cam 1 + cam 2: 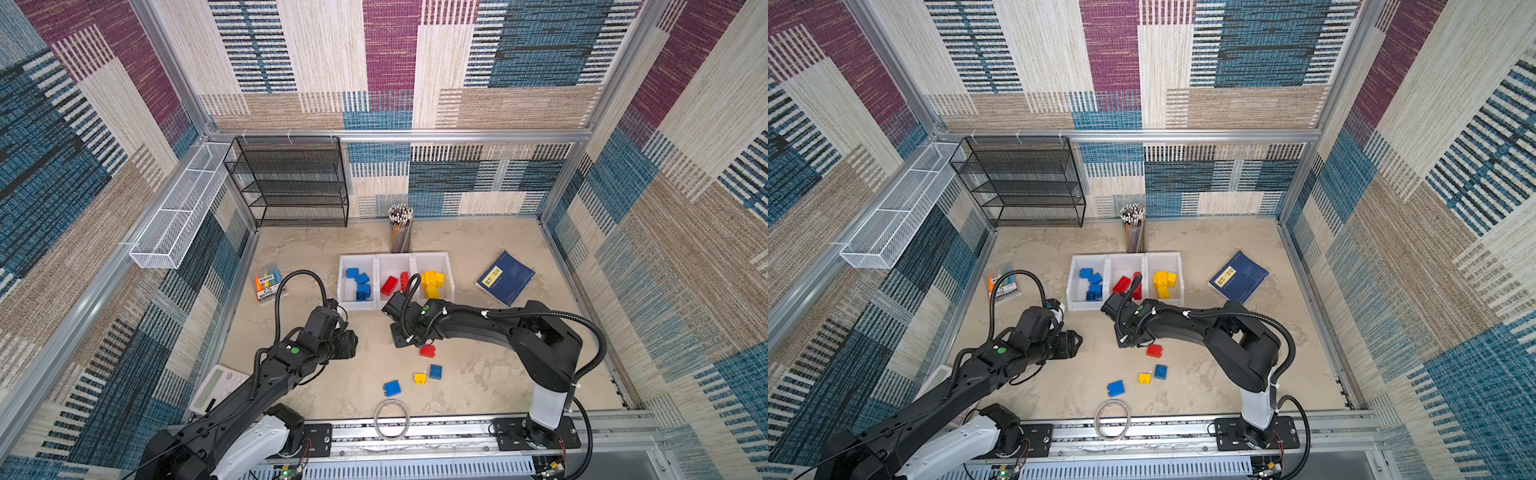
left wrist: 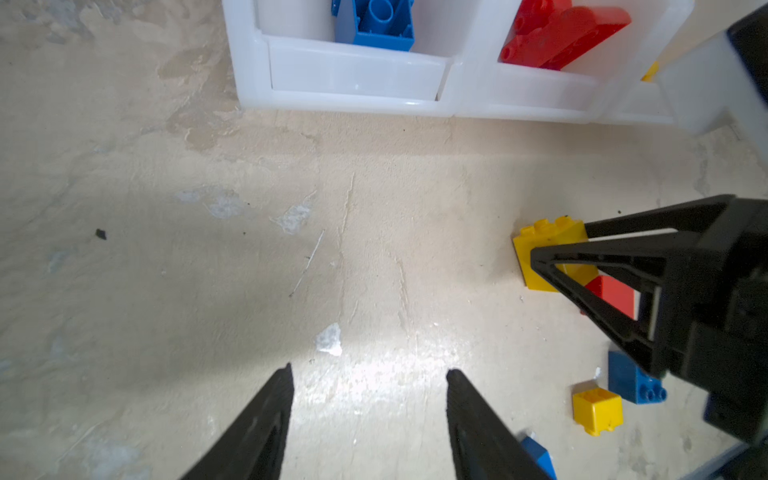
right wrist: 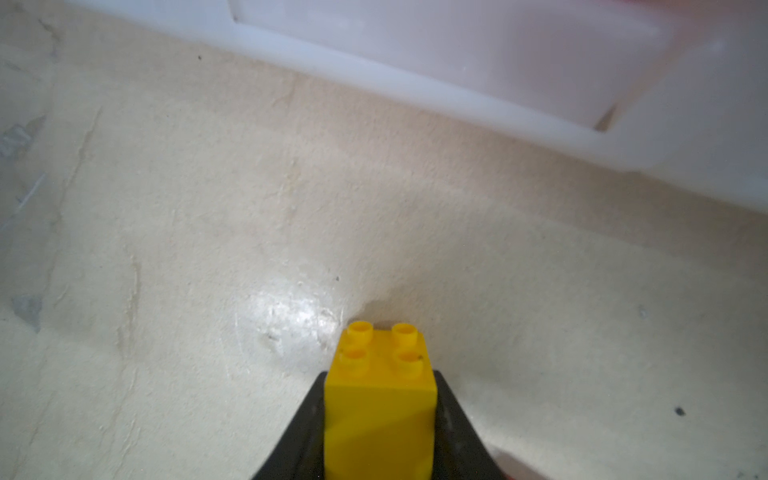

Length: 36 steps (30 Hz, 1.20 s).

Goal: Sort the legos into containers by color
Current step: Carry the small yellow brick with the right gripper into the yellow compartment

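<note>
My right gripper [image 3: 380,374] is shut on a small yellow lego [image 3: 380,399], low over the table just in front of the containers. The left wrist view shows the same lego [image 2: 544,245] between the right gripper's fingers. My left gripper [image 2: 370,372] hangs open over bare table, holding nothing; in a top view it [image 1: 353,345] is left of the right gripper [image 1: 401,336]. Three white containers stand in a row: blue legos in the left one [image 1: 359,262], red in the middle [image 1: 392,264], yellow in the right [image 1: 432,262]. Loose on the table lie a red [image 1: 427,351], two blue [image 1: 435,371] [image 1: 392,388] and a yellow lego [image 1: 419,378].
A highlighter pack [image 1: 268,282] lies left of the containers and a blue book [image 1: 505,277] to their right. A pencil cup [image 1: 401,228] stands behind them. A black mesh rack [image 1: 291,183] and white wire basket [image 1: 178,208] are at back left. A calculator [image 1: 218,386] and wire ring [image 1: 392,419] sit near the front.
</note>
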Motion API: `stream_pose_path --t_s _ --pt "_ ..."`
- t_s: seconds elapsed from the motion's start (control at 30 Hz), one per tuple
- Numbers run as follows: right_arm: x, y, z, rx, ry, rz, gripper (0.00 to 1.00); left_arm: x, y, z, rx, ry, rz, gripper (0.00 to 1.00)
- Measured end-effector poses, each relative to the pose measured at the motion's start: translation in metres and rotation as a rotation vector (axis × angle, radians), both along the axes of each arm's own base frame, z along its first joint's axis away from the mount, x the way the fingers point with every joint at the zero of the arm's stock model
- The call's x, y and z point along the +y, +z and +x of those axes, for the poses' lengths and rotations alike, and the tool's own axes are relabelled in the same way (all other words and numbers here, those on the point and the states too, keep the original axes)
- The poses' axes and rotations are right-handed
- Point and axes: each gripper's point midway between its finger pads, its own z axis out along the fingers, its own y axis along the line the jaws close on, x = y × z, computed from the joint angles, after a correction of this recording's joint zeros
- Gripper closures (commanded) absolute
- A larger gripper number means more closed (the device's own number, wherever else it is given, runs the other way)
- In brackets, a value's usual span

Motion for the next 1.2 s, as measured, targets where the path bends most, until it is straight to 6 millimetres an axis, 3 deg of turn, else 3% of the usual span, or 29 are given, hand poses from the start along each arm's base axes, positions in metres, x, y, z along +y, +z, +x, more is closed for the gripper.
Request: stream_pose_path --t_s 0.17,0.3,0.37,0.47,0.57,0.67,0.93,1.13,1.2 --pt "0.0 0.003 0.0 -0.005 0.0 0.007 0.7 0.0 0.0 0.0 0.005 0.009 -0.006 0.38" --pt "-0.003 0.03 0.008 -0.048 -0.011 0.036 0.69 0.0 0.0 0.0 0.007 0.011 -0.008 0.38" --pt "-0.01 0.058 0.028 -0.108 -0.037 0.067 0.69 0.0 0.0 0.0 0.007 0.011 -0.009 0.38" --pt "-0.036 0.097 0.065 -0.203 -0.1 0.099 0.68 -0.001 -0.001 0.0 0.008 0.008 -0.012 0.38" --pt "-0.069 0.118 0.099 -0.269 -0.168 0.099 0.67 -0.005 -0.001 -0.001 0.016 -0.004 -0.027 0.38" --pt "-0.098 0.12 0.127 -0.297 -0.221 0.068 0.67 -0.006 -0.004 -0.001 0.018 -0.004 -0.031 0.38" --pt "-0.125 0.111 0.192 -0.314 -0.256 0.047 0.66 -0.015 -0.009 -0.003 0.056 -0.023 -0.073 0.37" --pt "-0.125 0.1 0.214 -0.303 -0.242 0.045 0.62 -0.019 -0.005 -0.004 0.056 -0.035 -0.097 0.37" --pt "-0.125 0.1 0.216 -0.303 -0.237 0.05 0.55 -0.019 -0.005 -0.005 0.057 -0.034 -0.101 0.37"
